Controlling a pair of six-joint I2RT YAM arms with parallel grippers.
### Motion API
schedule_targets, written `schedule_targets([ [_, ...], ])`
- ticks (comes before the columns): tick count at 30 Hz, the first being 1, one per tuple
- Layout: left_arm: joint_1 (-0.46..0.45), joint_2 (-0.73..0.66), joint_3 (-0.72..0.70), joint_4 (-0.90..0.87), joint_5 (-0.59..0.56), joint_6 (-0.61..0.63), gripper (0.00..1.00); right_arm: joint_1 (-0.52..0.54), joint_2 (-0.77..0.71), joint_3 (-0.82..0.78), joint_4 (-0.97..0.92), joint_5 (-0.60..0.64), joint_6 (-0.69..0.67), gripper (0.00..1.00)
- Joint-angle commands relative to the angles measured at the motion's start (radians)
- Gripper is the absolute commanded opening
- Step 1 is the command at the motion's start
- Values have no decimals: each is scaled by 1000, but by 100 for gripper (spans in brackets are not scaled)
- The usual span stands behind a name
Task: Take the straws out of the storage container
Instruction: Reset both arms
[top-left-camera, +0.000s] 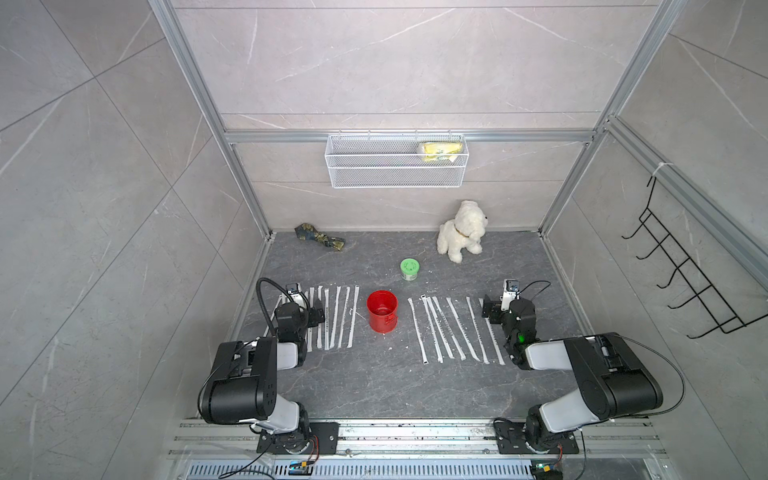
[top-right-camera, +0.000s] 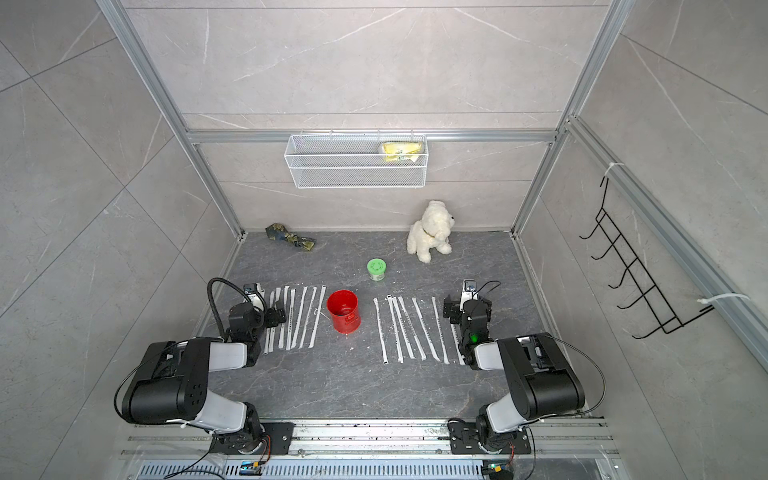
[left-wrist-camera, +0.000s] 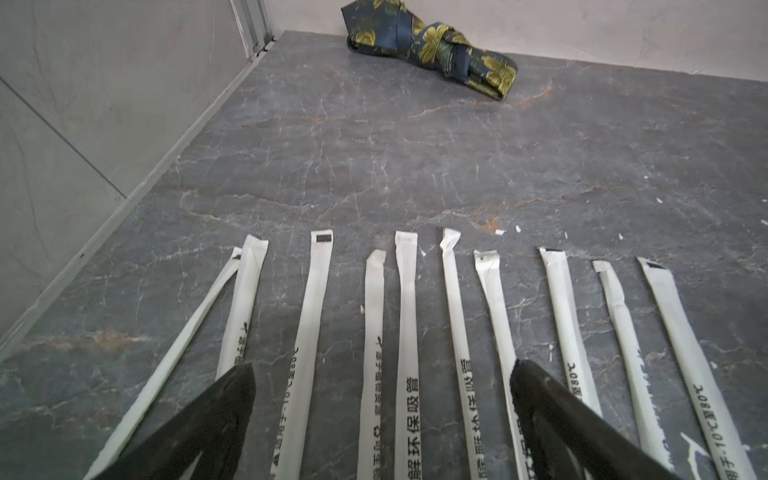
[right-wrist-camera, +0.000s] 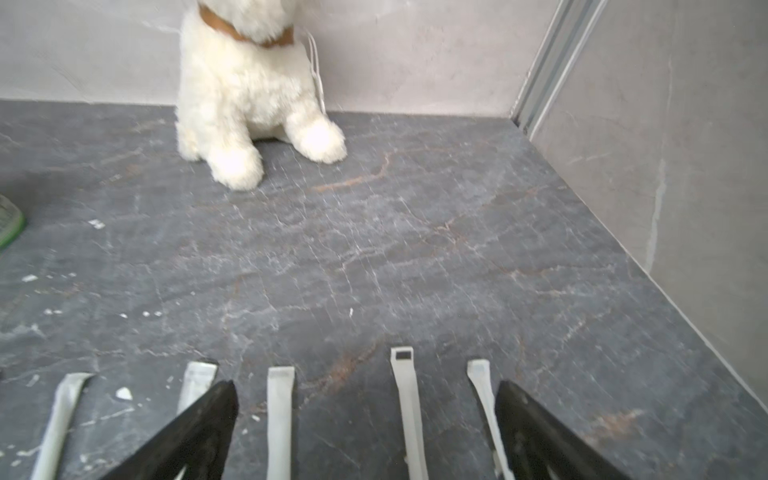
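Note:
The storage container, a red can (top-left-camera: 382, 311) (top-right-camera: 343, 311), stands upright mid-table, and no straws show inside it. The straws lie flat in two rows, one left of the can (top-left-camera: 336, 318) (top-right-camera: 303, 318) and one right of it (top-left-camera: 453, 328) (top-right-camera: 415, 328). My left gripper (top-left-camera: 299, 307) (top-right-camera: 261, 312) hovers low over the left row, open, with several straws (left-wrist-camera: 405, 311) passing under the wide gap between its fingers (left-wrist-camera: 382, 370). My right gripper (top-left-camera: 508, 309) (top-right-camera: 467, 311) hangs open over the outer end of the right row (right-wrist-camera: 409, 407), holding nothing (right-wrist-camera: 366, 386).
A green-lidded jar (top-left-camera: 409, 269) stands behind the can. A white plush dog (top-left-camera: 461, 230) and a folded patterned tie (top-left-camera: 319, 237) lie by the back wall. A wire basket (top-left-camera: 395, 174) hangs above. Side walls close in both rows; a black hook rack (top-left-camera: 685, 282) hangs right.

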Motion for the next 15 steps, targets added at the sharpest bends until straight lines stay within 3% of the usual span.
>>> schedule_targets([
  [1,-2,-3,13,45,-18,10,100,-19,4,11,21,-39,15,100],
  [15,2,3,33,11,42,26,100,-21,8,6,40,-44,11,100],
])
